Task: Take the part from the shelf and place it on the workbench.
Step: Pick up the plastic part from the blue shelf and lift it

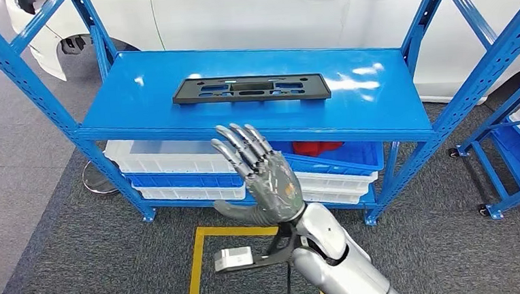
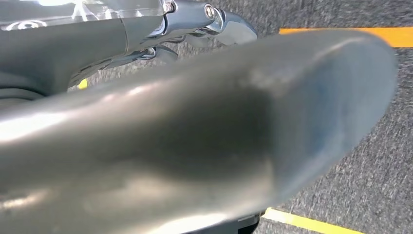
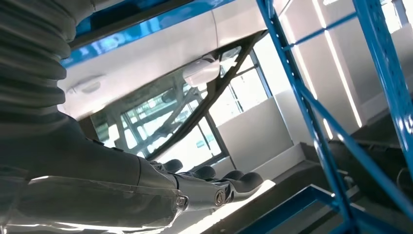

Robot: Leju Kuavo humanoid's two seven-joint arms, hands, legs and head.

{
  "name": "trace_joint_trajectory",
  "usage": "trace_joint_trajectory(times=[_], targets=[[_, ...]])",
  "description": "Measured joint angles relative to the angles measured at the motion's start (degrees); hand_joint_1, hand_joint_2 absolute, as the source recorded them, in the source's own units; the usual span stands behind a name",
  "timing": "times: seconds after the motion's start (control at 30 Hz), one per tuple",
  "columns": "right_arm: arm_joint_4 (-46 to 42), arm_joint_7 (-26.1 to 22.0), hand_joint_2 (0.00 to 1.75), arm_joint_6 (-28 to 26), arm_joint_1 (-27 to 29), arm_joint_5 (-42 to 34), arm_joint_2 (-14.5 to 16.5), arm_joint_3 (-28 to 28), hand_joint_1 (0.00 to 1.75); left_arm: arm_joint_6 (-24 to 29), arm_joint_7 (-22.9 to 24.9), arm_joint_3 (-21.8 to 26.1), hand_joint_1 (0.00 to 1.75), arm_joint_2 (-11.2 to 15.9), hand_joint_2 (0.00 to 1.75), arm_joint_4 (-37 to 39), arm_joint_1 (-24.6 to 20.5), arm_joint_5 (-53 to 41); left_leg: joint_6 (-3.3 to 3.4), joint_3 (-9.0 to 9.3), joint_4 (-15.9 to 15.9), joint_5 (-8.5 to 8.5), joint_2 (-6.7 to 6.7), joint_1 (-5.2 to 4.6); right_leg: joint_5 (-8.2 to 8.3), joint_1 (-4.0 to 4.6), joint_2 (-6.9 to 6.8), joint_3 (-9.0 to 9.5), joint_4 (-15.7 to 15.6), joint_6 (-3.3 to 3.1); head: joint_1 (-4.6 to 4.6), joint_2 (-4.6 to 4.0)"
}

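Fingers of the right hand are seen stretched out and apart, thumb off to the side, nothing held, raised in front of the shelf's front edge and short of the part. That part, a flat black slotted panel, is lying on the top deck of the blue shelf, toward the middle and back, with its long axis running side to side, parallel to the front edge. Bare blue deck is left between it and the front lip. Below the deck, white trays and a blue tray are stacked, something red showing in the blue one. A white car is parked behind the rack. Grey carpet with a yellow floor line is seen underfoot. Left hand: a blurred grey mass is shown close to the wrist camera over the carpet, and its finger state cannot be told.
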Motion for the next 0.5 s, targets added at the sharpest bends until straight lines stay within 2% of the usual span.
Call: trace_joint_trajectory(times=[0.03,0.07,0.13,0.2,0.23,0.3,0.33,0.37,0.4,0.43,0.47,0.5], targets=[[1.9,1.1,1.75,0.0,-1.4,1.5,0.6,0.9,0.00,0.0,0.0,-0.1,0.00,0.0,0.00,0.0,-0.1,-0.2,-0.21,-0.13,0.1,-0.05,0.00,-0.11,0.75,0.11,-0.02,1.06,-2.5,-0.27,-0.02,0.00],[3.7,2.1,1.75,-0.1,-2.6,2.6,1.3,1.6,0.00,-0.1,0.0,-0.1,0.00,0.0,0.00,0.0,-0.2,-0.4,-0.48,-0.27,0.2,-0.06,0.01,-0.18,0.84,0.25,-0.03,1.40,-3.5,-0.47,-0.04,0.00],[7.2,4.2,1.75,-0.5,-4.7,5.0,2.4,2.6,0.00,-0.2,0.1,-0.1,0.00,0.0,0.00,0.0,-0.3,-0.8,-1.12,-0.46,0.2,-0.04,0.01,-0.11,1.01,0.30,-0.01,1.39,-3.9,-0.92,-0.03,0.00],[10.6,6.5,1.75,-1.1,-6.8,7.8,3.5,3.3,0.00,-0.3,0.1,-0.2,0.00,0.0,0.00,0.0,-0.3,-1.1,-1.87,-1.06,1.6,-1.06,0.01,0.09,1.29,0.10,-0.07,1.58,-4.4,-1.49,-0.08,0.00],[12.4,7.8,1.75,-1.5,-7.9,9.1,4.2,3.5,0.00,-0.4,0.1,-0.2,0.00,0.0,0.00,0.0,-0.3,-1.2,-2.26,-2.09,4.0,-2.42,0.00,0.22,1.42,-0.05,-0.11,1.68,-4.6,-1.72,-0.13,0.00],[16.3,10.0,1.75,-2.5,-10.0,11.1,5.5,3.7,0.00,-0.4,0.1,-0.3,0.00,0.0,0.00,0.0,-0.3,-1.2,-2.97,-5.70,11.7,-6.02,0.01,0.56,1.43,-0.05,-0.14,1.71,-4.6,-1.89,-0.23,0.00],[18.3,11.0,1.75,-3.1,-10.9,11.8,6.0,3.7,0.00,-0.4,0.2,-0.3,0.00,0.0,0.00,0.0,-0.3,-1.3,-3.25,-7.47,15.2,-7.15,0.02,0.72,1.42,-0.05,-0.14,1.71,-4.6,-1.90,-0.23,0.00],[20.3,11.8,1.75,-3.4,-11.8,12.3,6.5,3.7,0.00,-0.3,0.3,-0.4,0.00,0.0,0.00,0.0,-0.2,-1.3,-3.44,-8.46,17.0,-7.23,0.02,0.86,1.40,-0.05,-0.13,1.73,-4.6,-1.89,-0.22,0.00],[22.2,12.5,1.75,-3.7,-12.7,12.7,6.9,3.6,0.00,-0.3,0.3,-0.4,0.00,0.0,0.00,0.1,-0.2,-1.3,-3.55,-8.27,16.2,-6.09,0.03,0.99,1.38,-0.08,-0.11,1.78,-4.6,-1.85,-0.23,0.00],[24.1,13.1,1.75,-3.8,-13.7,13.1,7.4,3.4,0.00,-0.3,0.3,-0.4,0.00,0.0,0.00,0.1,-0.2,-1.4,-3.58,-6.98,13.2,-4.08,0.04,1.13,1.33,-0.10,-0.07,1.87,-4.5,-1.77,-0.23,0.00],[26.0,13.6,1.75,-3.9,-14.8,13.4,7.9,3.2,0.00,-0.2,0.4,-0.4,0.00,0.1,0.00,0.1,-0.2,-1.5,-3.55,-4.99,8.9,-1.83,0.05,1.25,1.25,-0.12,-0.02,1.99,-4.5,-1.63,-0.23,0.00],[27.9,14.0,1.75,-4.0,-15.8,13.8,8.4,2.9,0.00,-0.2,0.4,-0.4,0.00,0.1,0.00,0.1,-0.2,-1.6,-3.41,-3.05,4.8,-0.28,0.05,1.22,1.17,-0.03,0.03,2.05,-4.5,-1.40,-0.24,-0.01]])
